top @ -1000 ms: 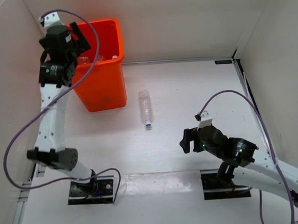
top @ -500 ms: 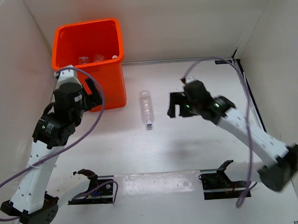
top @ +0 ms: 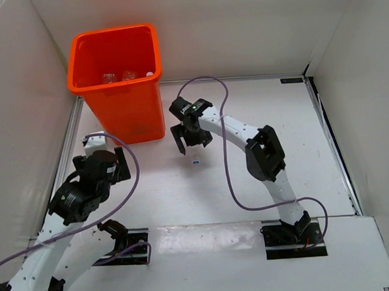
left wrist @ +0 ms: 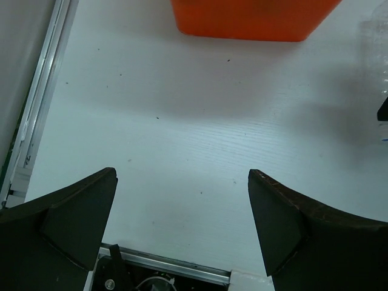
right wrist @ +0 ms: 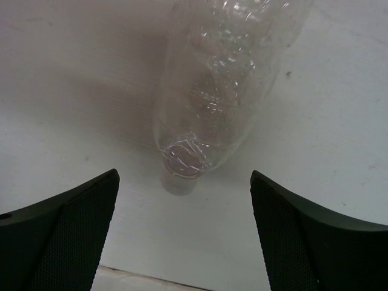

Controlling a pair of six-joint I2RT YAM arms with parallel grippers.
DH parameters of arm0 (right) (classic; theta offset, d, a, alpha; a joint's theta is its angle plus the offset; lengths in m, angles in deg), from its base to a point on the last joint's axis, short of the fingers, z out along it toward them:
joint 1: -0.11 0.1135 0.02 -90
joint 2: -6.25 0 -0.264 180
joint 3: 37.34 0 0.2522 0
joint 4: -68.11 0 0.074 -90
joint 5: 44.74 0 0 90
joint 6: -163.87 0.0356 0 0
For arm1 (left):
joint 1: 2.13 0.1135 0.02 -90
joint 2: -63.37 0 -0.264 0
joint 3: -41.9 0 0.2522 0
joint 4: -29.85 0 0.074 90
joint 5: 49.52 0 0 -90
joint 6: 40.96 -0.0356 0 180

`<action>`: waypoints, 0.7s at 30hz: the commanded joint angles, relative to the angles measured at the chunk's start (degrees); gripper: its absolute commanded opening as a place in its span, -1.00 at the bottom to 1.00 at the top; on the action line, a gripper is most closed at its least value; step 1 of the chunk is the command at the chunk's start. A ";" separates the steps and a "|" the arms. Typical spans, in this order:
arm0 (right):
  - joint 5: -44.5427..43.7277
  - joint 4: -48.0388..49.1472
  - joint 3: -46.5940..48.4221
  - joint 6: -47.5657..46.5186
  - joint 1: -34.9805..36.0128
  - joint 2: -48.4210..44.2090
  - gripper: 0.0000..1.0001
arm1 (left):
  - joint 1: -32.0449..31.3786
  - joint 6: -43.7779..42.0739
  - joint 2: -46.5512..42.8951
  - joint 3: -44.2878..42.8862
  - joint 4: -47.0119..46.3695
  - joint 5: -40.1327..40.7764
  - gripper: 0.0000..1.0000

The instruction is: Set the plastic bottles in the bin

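Right claw (top: pixel 189 138): spread wide with nothing between the fingers, poised right over the last loose bottle.
Bottle (right wrist: pixel 224 91): a bare, clear plastic one lying on its side on the white bench (top: pixel 278 115), directly under the right claw. Its capped end sits between the two fingers and its body runs on ahead of them.
Contact: the fingers do not touch the bench yet. Neither finger touches the bottle.
Weight: it looks empty, with no liquid showing through the wall, so I reckon it is very light.
Wall: thin and crinkled, so a hard squeeze will likely dent it rather than break it.
Surface: smooth and round, so it may well roll or squirt out if only one finger lands first.
Where to hold: my call is across the width at the shoulder, just ahead of the cap. The plastic is stiffer there and the body is wide enough to fill the grip. The cap itself looks too narrow to trust.
Left claw (top: pixel 115 166): also spread wide and carrying nothing, well off to the side of the bottle. In its own view the bottle shows only at the far right edge.
Bin (top: pixel 113 30): the tall orange one, ahead of the left claw and off to one side of the right claw, close by.
In the bin: clear bottles (top: pixel 109 77) already lie at the bottom.
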 commanded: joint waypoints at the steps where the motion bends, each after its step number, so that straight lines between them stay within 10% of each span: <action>1: 3.27 -6.98 5.61 -0.53 -1.08 0.28 0.81 | -0.16 -0.38 -2.17 1.10 -0.31 1.26 1.00; 21: 17.43 -13.74 21.70 0.00 -6.97 13.99 0.81 | -0.16 -1.17 -6.13 2.34 -0.75 2.49 1.00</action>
